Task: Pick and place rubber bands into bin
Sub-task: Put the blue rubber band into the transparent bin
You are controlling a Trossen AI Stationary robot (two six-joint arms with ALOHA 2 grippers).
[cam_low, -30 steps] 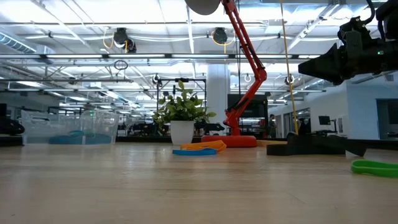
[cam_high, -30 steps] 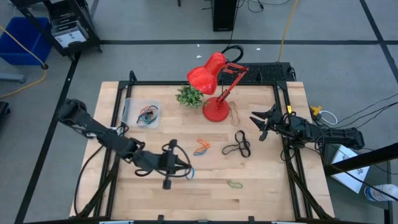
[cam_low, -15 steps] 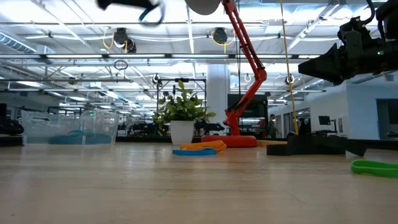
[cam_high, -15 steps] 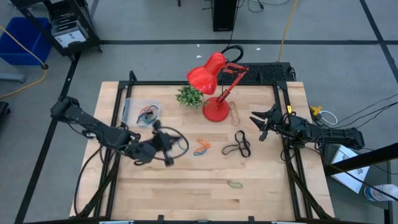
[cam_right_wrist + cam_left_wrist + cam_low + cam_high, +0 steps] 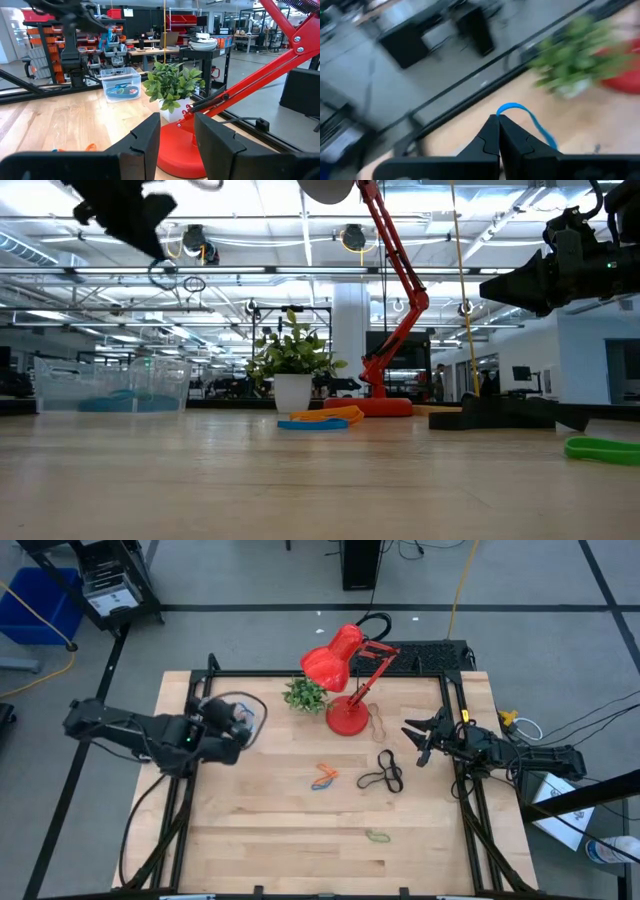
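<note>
My left gripper (image 5: 497, 119) is shut on a blue rubber band (image 5: 520, 112) and hovers over the clear bin (image 5: 213, 712) at the table's far left (image 5: 240, 723). The bin holds several coloured rubber bands (image 5: 121, 89). An orange and blue pair (image 5: 323, 776), a black tangle (image 5: 381, 776), a green band (image 5: 377, 836) and a brown one (image 5: 380, 721) lie flat on the wood. My right gripper (image 5: 175, 145) waits at the right edge (image 5: 418, 740), open, with nothing between its fingers. My left gripper pinches the blue rubber band between its two fingertips (image 5: 490, 131). A small loop of the band (image 5: 510, 107) sticks out beyond the tips, and the rest (image 5: 542, 132) trails back along one finger. The fingers slant downward toward the table's far side. The band is clear of the table.
A red desk lamp (image 5: 345, 670) stands with its base at the far middle, with a small potted plant (image 5: 305, 693) to its left, close to the bin. A black frame rail (image 5: 190, 730) runs along the table's left side under my left arm.
My left gripper, still shut on the blue band, has swung from the near middle of the table toward the far left edge, up to the bin, and has turned as it went. The band has gone with it, lifted clear.
</note>
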